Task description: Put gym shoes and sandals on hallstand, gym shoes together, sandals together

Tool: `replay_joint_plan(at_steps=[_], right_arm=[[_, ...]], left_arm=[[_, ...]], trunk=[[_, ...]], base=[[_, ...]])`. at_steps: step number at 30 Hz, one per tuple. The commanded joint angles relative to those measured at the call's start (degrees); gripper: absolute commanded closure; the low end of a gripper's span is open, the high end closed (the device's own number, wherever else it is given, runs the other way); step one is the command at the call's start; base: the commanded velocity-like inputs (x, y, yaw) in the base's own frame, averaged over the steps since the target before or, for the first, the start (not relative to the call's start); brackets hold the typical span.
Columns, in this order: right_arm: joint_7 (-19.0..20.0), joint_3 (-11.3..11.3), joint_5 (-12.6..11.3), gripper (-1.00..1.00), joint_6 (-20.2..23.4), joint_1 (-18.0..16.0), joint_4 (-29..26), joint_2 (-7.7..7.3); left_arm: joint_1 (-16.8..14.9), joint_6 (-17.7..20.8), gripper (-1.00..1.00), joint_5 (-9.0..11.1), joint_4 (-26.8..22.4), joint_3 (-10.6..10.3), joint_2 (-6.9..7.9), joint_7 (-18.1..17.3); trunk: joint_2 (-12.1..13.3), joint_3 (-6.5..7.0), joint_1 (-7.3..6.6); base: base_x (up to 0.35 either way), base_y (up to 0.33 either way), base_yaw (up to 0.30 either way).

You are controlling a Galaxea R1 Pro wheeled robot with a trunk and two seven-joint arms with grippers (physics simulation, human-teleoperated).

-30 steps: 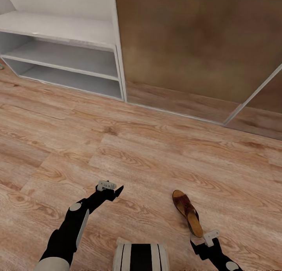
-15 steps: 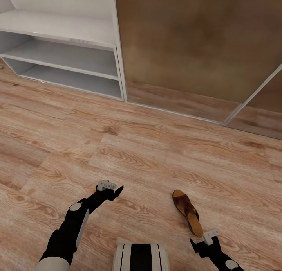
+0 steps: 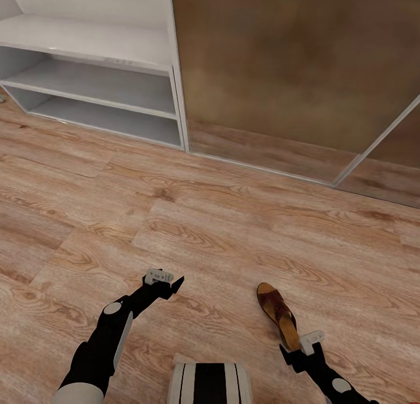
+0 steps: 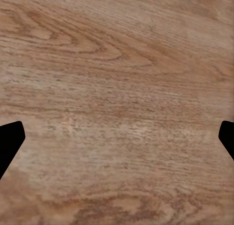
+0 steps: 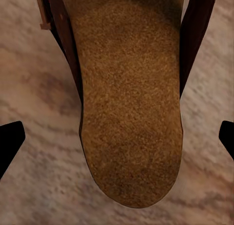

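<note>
— What blocks the floor [image 3: 233, 229]?

— 1 sandal [image 3: 279, 315], lying just ahead of the right tool [image 3: 294, 352], whose fingers [image 5: 10, 142] stand wide apart either side of its heel.

— And the rack?

— The hallstand [image 3: 176, 95] shows 2 open shelves, with bare planks between it and the left tool [image 3: 175, 284].

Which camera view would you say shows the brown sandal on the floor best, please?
The head view: the whole sandal lies on the floor by the right gripper. The right wrist view gives a close-up of its heel end; the left wrist view shows floor planks.
</note>
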Motion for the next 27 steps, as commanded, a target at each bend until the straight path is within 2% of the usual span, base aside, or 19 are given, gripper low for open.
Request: replay_joint_plan(at_steps=[1, 6, 12, 14, 19, 27], right_arm=[[0.03, 0.08, 0.16, -1.00, -0.18, -0.02, -0.24, -0.01], [0.03, 0.09, -1.29, -1.00, -0.18, -0.02, -0.54, -0.04], [0.05, 0.10, -4.96, -1.00, -0.16, -0.02, -0.65, -0.10], [0.09, 0.10, -5.87, -1.00, -0.17, -0.02, -0.66, -0.14], [0.12, 0.16, -6.68, -1.00, -0.18, -0.02, -1.15, -0.17], [0.12, 0.21, -6.82, -1.00, -0.18, -0.02, -3.86, -0.18]], left_arm=[[-0.03, 0.39, -1.00, -0.24, -0.09, 0.26, -0.09, -0.48], [-0.03, 0.40, -1.00, -0.24, -0.09, 0.26, -0.09, -0.48], [-0.03, 0.40, -1.00, -0.24, -0.09, 0.26, -0.09, -0.48], [-0.03, 0.40, -1.00, -0.24, -0.09, 0.26, -0.09, -0.48], [-0.03, 0.40, -1.00, -0.27, -0.09, 0.26, -0.09, -0.48], [-0.03, 0.39, -1.00, -0.27, -0.09, 0.26, -0.09, -0.48]], trunk=[[-0.01, -0.03, -0.01], [-0.01, -0.03, -0.01], [-0.01, -0.03, -0.01], [-0.04, -0.48, 0.04], [-0.11, -1.59, 0.17], [-0.11, -1.99, 0.17]], base=[[0.000, 0.000, 0.000], [0.000, 0.000, 0.000], [0.000, 0.000, 0.000], [0.000, 0.000, 0.000], [0.000, 0.000, 0.000], [0.000, 0.000, 0.000]])
